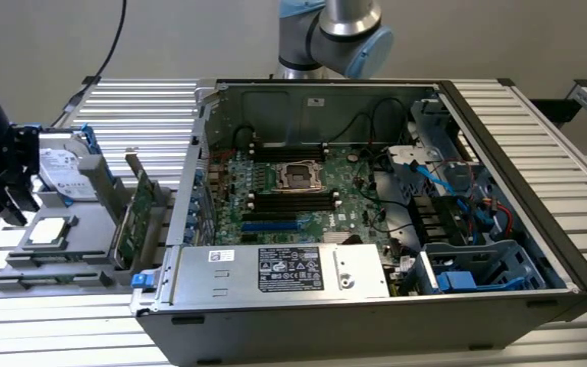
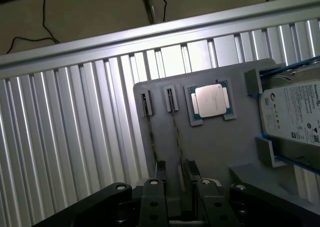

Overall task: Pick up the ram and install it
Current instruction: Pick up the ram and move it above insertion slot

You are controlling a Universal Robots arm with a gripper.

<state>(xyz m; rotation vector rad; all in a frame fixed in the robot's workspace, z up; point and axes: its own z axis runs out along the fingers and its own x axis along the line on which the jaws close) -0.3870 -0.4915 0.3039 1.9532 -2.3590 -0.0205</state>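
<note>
Standing edge-on, ram vanishes beneath parted claw.

The black metal claw points down with jaws apart, carried by the silver-and-blue jointed arm, bent at one joint.

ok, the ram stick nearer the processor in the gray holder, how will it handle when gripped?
Probably stiff: the ram stick shows as a straight thin edge in the gray holder. Likely light, being that thin. Standing on edge, it may tilt if pushed sideways.
</note>
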